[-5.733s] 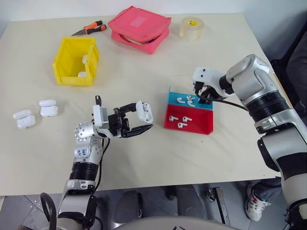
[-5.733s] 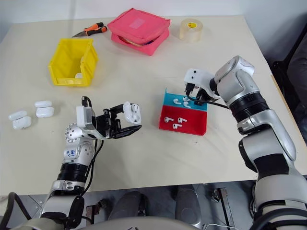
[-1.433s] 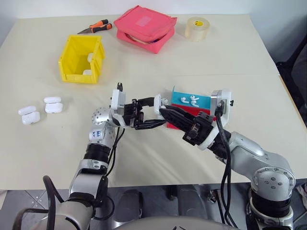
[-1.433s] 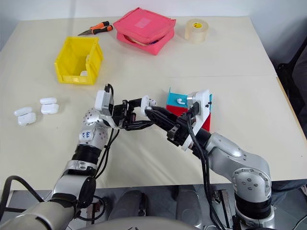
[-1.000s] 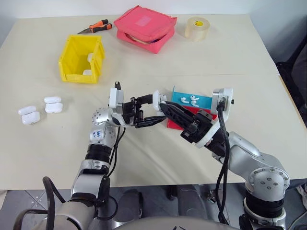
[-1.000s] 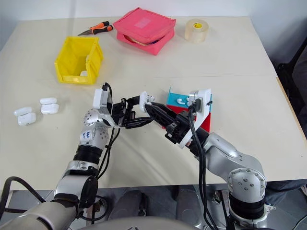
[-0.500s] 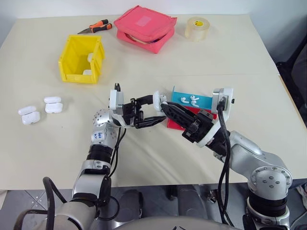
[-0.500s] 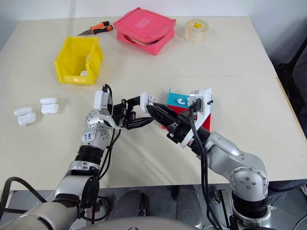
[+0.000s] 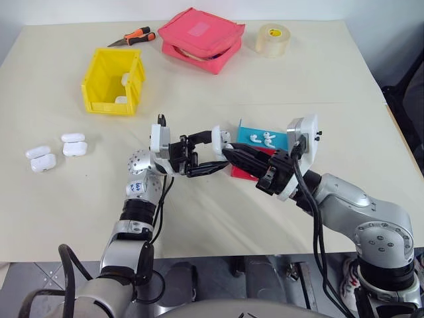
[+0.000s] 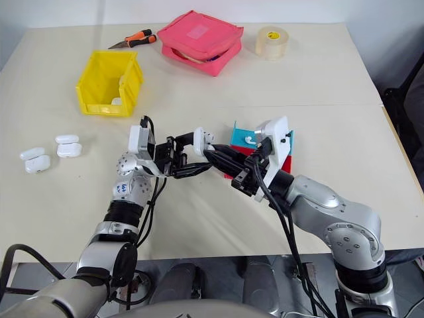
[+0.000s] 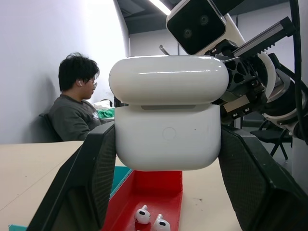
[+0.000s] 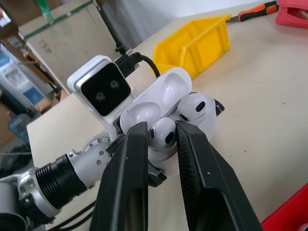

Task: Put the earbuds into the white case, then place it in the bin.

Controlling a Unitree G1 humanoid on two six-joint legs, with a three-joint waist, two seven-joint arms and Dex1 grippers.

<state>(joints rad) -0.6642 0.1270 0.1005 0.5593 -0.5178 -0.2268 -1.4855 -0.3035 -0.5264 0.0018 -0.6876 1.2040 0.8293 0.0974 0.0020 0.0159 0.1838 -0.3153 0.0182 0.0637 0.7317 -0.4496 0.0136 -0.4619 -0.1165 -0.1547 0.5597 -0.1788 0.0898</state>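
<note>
The right gripper (image 12: 161,139) pinches one earbud (image 12: 162,133) between its fingers and holds it at the open case (image 12: 166,113), where a second earbud (image 12: 195,107) already sits. The left gripper (image 9: 211,153) is clamped on that case above the table (image 9: 218,212), lid up, just left of the blue tray (image 9: 278,142) and red tray (image 11: 159,187), which hold more earbuds. The bin (image 9: 111,83) stands well apart at the far left, with two spare cases (image 9: 53,151) nearer the left edge.
</note>
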